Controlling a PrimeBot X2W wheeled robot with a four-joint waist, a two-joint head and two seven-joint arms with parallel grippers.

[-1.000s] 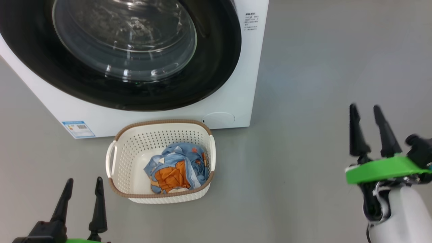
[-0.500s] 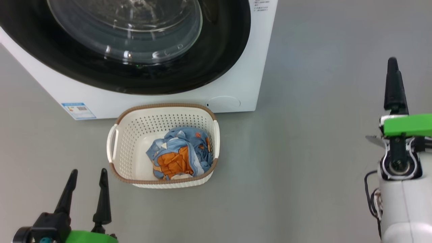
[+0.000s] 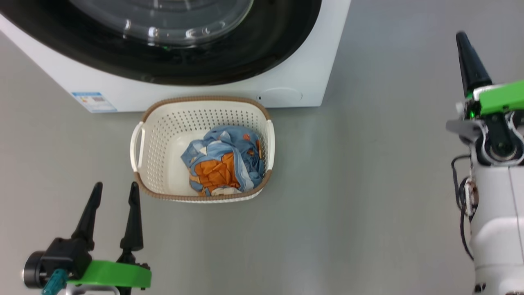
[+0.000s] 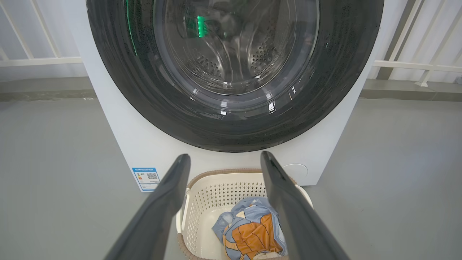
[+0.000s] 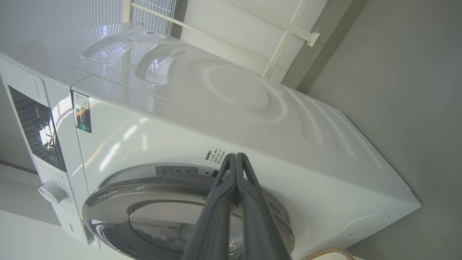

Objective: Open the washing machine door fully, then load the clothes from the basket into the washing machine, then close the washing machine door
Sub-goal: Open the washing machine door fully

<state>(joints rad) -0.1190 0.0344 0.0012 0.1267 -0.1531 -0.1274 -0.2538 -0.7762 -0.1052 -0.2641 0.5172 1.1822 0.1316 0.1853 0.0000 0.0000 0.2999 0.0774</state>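
The washing machine (image 3: 204, 88) stands at the top of the head view, and its glossy black washing machine door (image 3: 184, 53) stands slightly ajar from the front. Right before it sits the basket (image 3: 204, 99), with the blue and orange clothes (image 3: 223, 168) in its right half. My left gripper (image 3: 116, 188) is open, low and left of the basket. In the left wrist view the left gripper (image 4: 224, 157) frames the basket (image 4: 223, 172), the clothes (image 4: 252, 231) and the door (image 4: 234, 72). My right gripper (image 3: 461, 37) is shut on nothing, far right of the machine. In the rolled right wrist view the right gripper (image 5: 235, 156) points at the washing machine (image 5: 216, 108).
Grey floor (image 3: 368, 184) spreads around the basket and to the right. A blue label (image 3: 93, 100) and a round flap (image 3: 281, 95) mark the machine's lower front. White railing (image 4: 415, 65) runs behind it. A knob (image 5: 52, 191) sits by the control panel.
My right gripper has shut its fingers, turned edge-on and risen in view. The camera has tilted, shifting the machine and basket. The left gripper stays open.
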